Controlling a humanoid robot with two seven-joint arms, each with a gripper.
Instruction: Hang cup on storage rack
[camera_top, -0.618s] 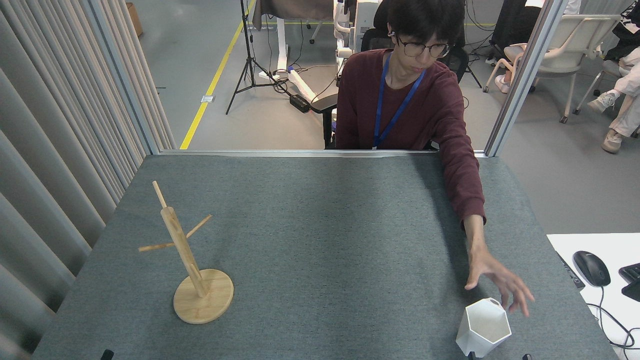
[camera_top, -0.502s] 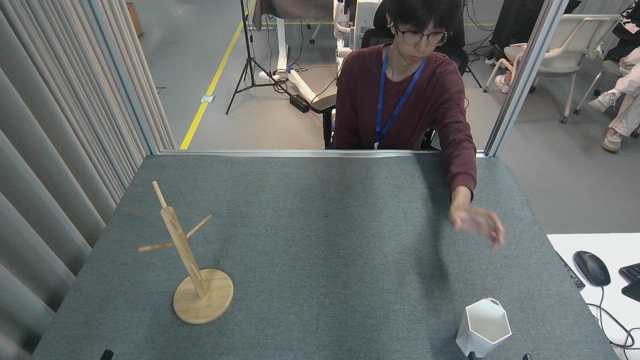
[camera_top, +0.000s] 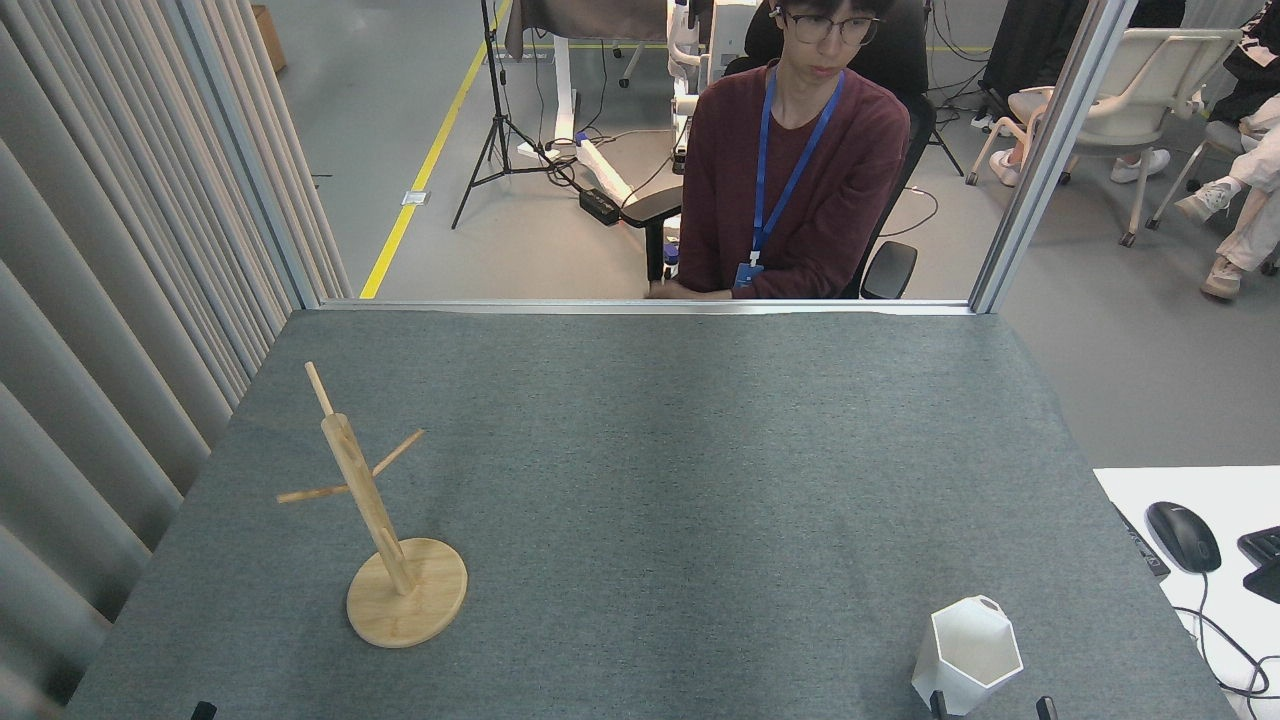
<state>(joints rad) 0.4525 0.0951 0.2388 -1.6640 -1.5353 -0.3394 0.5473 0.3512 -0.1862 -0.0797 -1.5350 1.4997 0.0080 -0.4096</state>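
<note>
Head view only is given, and from it the task is judged not yet begun: the cup (camera_top: 968, 655) stands upright, mouth up, on the grey table (camera_top: 660, 480) near its front right corner, and nothing is holding it. The storage rack (camera_top: 385, 540) stands well apart at front left, its post leaning a little in this view, and no peg is seen to carry anything. Small dark tips are seen at the bottom edge — two just below the cup, one at the far left — but no gripper can be made out whole; the pincer below the cup is apart, while whether the one at the far left is apart or together cannot be told. The next move is judged to call for a reach to the cup and a grasp that leaves its handle hole free for a peg. A person (camera_top: 795, 170) is seated behind the table. No readable writing is found — the badge on the blue lanyard (camera_top: 745, 275) is too small.
</note>
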